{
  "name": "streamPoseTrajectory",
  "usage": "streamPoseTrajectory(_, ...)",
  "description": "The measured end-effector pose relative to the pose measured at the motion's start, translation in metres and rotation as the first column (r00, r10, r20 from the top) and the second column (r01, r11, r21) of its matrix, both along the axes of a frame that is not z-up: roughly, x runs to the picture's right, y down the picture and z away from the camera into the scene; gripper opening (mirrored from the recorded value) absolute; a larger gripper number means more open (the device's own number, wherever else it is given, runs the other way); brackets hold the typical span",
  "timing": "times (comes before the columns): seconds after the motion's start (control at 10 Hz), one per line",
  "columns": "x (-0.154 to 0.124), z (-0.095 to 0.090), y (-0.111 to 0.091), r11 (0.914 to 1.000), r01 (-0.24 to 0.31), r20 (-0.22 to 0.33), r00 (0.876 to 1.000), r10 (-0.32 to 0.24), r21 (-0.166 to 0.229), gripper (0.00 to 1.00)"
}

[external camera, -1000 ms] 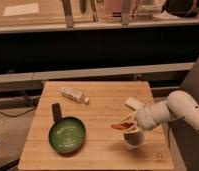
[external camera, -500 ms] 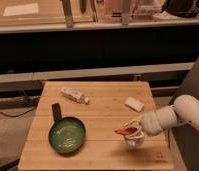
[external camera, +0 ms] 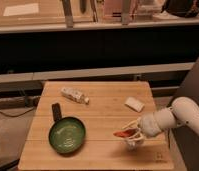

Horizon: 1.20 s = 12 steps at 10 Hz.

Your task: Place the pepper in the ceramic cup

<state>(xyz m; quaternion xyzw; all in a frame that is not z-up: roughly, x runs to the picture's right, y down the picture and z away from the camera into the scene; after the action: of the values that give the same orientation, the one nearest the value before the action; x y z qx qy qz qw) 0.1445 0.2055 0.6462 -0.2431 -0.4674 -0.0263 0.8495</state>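
Observation:
The orange-red pepper is held in my gripper, which is shut on it at the front right of the wooden table. The pepper sticks out to the left, just above the rim of the small white ceramic cup. The cup stands right under the gripper and is mostly hidden by it. My white arm reaches in from the right edge.
A green pan with a dark handle sits at the front left. A clear plastic bottle lies at the back left. A white rectangular block lies behind the gripper. A dark counter runs behind the table.
My arm has drawn back to the right and the gripper has come down a little over the cup, with the pepper still in it.

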Motion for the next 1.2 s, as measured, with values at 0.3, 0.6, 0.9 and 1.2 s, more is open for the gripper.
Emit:
streamPoseTrajectory(0.3, 0.0078, 0.0037, -0.0010, 0.9998, -0.001, -0.009, 1.000, 0.002, 0.021, 0.02)
streamPoseTrajectory(0.6, 0.0102, 0.0039, -0.0020, 0.9997, 0.003, -0.002, 1.000, -0.003, 0.026, 0.29)
streamPoseTrajectory(0.9, 0.0095, 0.0040, -0.0021, 0.9997, 0.008, 0.006, 1.000, -0.008, 0.022, 0.59)
streamPoseTrajectory(1.2, 0.0085, 0.0038, -0.0014, 0.9997, 0.013, 0.013, 1.000, -0.013, 0.019, 0.80)
